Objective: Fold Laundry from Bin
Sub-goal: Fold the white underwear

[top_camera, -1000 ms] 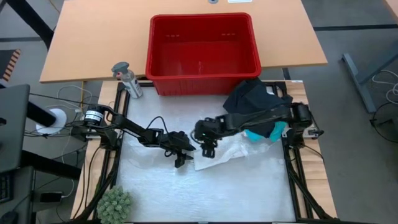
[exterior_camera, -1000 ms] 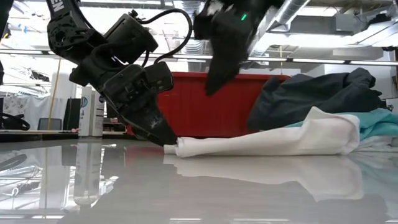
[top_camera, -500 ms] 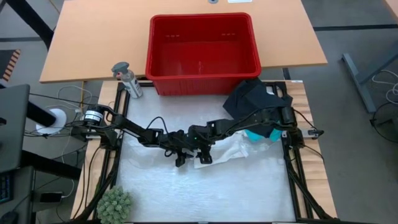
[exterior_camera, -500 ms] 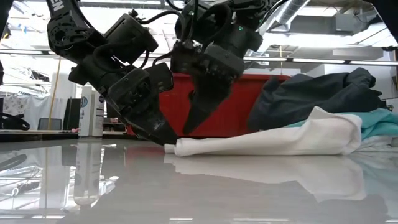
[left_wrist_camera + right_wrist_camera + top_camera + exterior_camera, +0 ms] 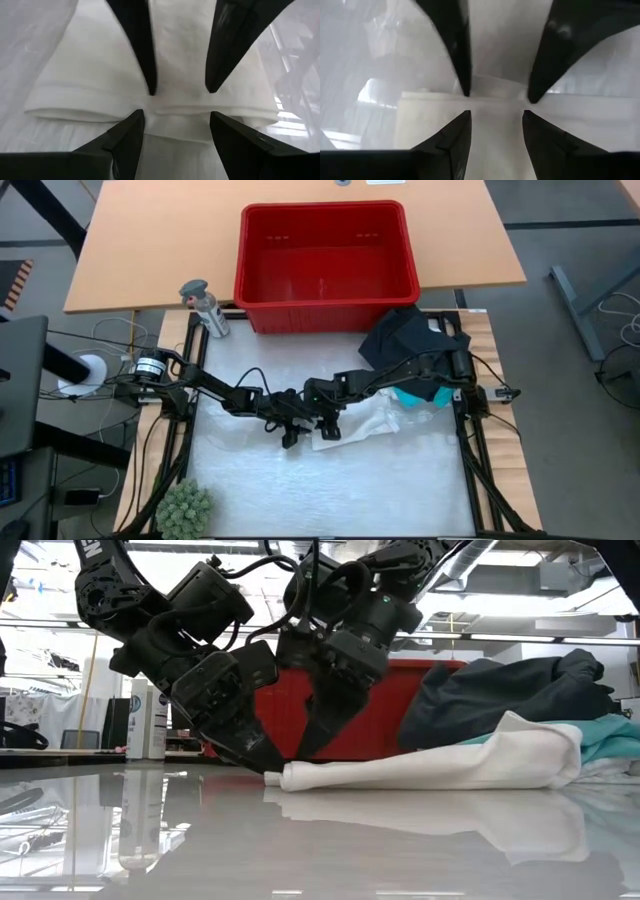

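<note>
Bin (image 5: 325,265) first: the red slotted basket sits at twelve o'clock on the table (image 5: 330,480), and from above nothing shows in it, only its bare red floor. Laundry lies outside it, toward three o'clock: black clothing (image 5: 405,335) heaped just off the bin's near right corner, a turquoise shirt (image 5: 415,395) peeking out beneath the right arm, and a white folded piece (image 5: 365,420) spread flat toward the middle. Both tools meet at that white piece's nine o'clock edge. The left tool (image 5: 290,432) has its fingers spread apart over the hem, tips down on the fabric. The right tool (image 5: 330,423) faces it from the other side, fingers likewise apart, straddling the same fold.
</note>
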Robot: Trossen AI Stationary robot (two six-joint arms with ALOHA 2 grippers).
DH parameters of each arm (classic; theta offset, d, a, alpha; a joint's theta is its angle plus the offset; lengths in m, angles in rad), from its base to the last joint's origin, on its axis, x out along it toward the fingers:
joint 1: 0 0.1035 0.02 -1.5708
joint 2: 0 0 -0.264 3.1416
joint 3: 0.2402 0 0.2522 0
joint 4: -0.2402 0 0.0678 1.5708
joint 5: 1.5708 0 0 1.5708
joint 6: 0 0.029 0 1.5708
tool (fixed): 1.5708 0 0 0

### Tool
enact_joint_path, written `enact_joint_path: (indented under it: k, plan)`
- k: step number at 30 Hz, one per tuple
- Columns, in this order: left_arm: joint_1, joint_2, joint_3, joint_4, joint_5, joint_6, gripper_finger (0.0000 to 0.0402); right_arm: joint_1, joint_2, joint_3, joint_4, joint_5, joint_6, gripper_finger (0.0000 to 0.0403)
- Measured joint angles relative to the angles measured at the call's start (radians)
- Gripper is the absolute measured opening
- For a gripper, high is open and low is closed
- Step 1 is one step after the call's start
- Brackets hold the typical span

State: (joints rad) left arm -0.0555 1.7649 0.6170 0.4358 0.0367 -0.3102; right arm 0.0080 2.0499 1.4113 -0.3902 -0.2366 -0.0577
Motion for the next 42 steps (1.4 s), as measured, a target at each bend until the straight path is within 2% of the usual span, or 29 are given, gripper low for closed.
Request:
enact_joint_path:
  k: [10,13,19,21,26,36,42]
  plan:
    - [0.000,0.000,0.001,0.001,0.000,-0.001,0.0221,0.001,0.001,-0.041,0.015,0.000,0.004,0.0167]
    - [0.000,0.000,0.001,0.002,0.000,-0.001,0.0221,0.001,0.001,-0.042,0.015,0.001,0.004,0.0131]
    - [0.000,0.000,0.001,0.003,0.000,-0.009,0.0221,0.001,-0.007,-0.037,0.009,0.000,0.005,0.0035]
    - [0.000,0.000,0.000,0.003,0.000,-0.009,0.0221,-0.002,-0.007,-0.023,-0.007,-0.006,0.004,0.0016]
    - [0.000,0.000,0.000,0.003,0.000,-0.009,0.0221,-0.008,-0.012,0.010,-0.033,-0.025,0.012,0.0025]
    - [0.000,0.000,0.000,0.005,0.000,-0.018,0.0221,-0.055,-0.054,0.046,-0.150,-0.024,-0.019,0.0015]
    - [0.000,0.000,0.001,0.005,0.001,-0.021,0.0221,-0.085,-0.079,0.046,-0.148,-0.021,-0.022,0.0016]
